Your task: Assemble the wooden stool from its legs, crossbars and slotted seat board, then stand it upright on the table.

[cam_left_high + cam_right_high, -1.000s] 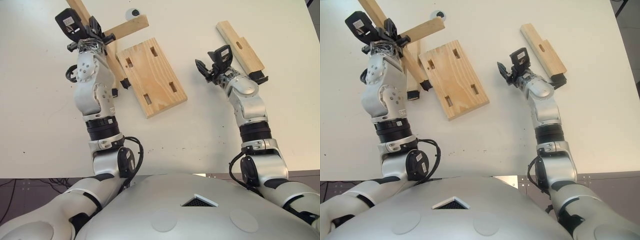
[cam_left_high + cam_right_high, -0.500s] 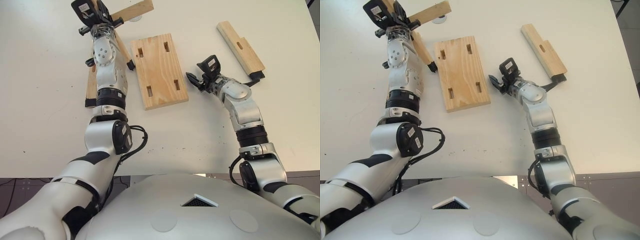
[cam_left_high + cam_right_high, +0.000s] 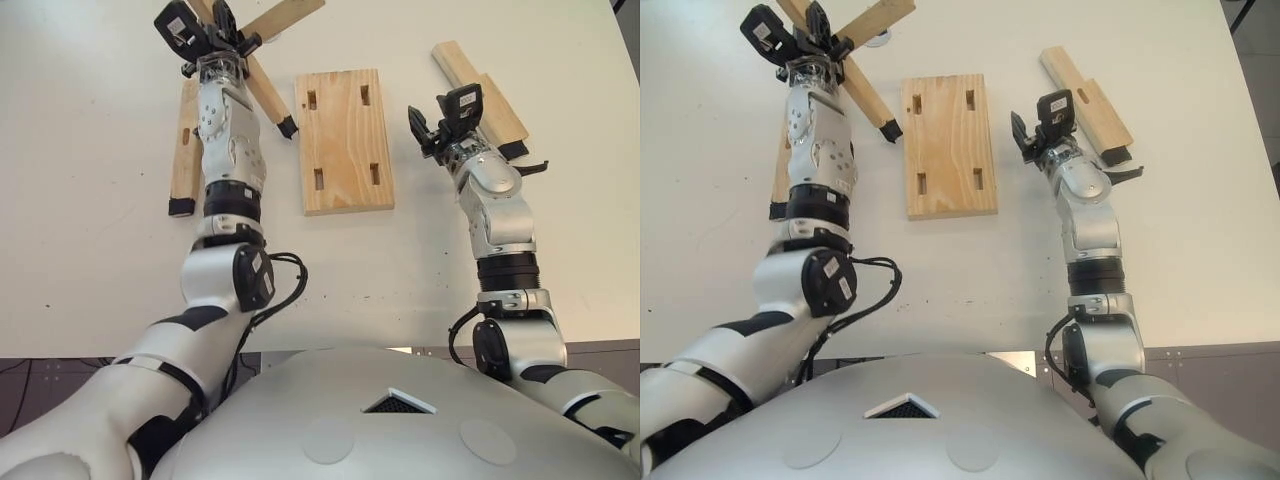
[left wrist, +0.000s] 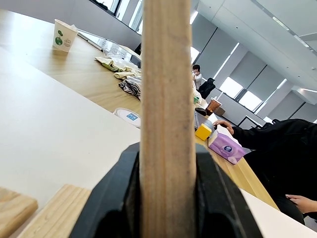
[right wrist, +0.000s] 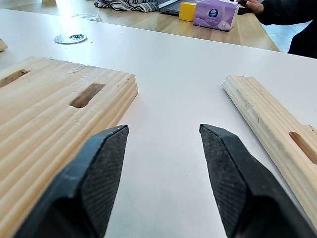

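The slotted seat board [image 3: 345, 140] lies flat mid-table, its long sides pointing away from me. My left gripper [image 3: 222, 30] is far out and shut on a wooden leg [image 3: 262, 90] with a black foot, held slanted above the table; a crossbar [image 3: 285, 15] sticks out of it to the right. In the left wrist view the black fingers [image 4: 114, 198] clamp that leg [image 4: 167, 99]. A second leg [image 3: 183, 145] lies flat to the left. My right gripper [image 3: 440, 118] hangs open between the board [image 5: 44, 109] and a slotted leg [image 3: 480, 88] on the right.
A small white round disc [image 3: 878, 38] is set in the table behind the held piece. The table's near edge [image 3: 400, 348] runs just in front of my body. Bare white tabletop lies between the board and that edge.
The left arm stretched forward and right with the leg and crossbar. The seat board slid right and turned straight. The right gripper went down to the board's right edge, then rose beside the slotted leg.
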Controlling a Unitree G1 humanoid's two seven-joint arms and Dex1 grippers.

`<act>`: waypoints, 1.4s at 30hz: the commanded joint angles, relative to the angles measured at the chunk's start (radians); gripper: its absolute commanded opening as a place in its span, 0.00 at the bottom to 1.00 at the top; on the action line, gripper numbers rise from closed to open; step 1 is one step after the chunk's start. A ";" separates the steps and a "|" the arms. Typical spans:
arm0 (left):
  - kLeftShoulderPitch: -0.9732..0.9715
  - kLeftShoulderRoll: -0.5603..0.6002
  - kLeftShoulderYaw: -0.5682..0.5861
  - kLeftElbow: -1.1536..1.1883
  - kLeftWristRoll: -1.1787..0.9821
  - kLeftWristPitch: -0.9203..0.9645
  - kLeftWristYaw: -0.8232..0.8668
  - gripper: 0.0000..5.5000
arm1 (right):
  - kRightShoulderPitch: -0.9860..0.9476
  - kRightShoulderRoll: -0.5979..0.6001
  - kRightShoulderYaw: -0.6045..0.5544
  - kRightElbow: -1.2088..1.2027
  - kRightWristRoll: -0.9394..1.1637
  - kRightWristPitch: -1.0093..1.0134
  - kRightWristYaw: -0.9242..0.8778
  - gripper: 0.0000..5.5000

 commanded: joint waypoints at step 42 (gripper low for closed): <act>0.456 0.023 -0.292 -0.744 0.100 0.610 0.175 0.18 | 0.137 -0.091 0.317 -0.407 -0.107 0.311 0.168 0.48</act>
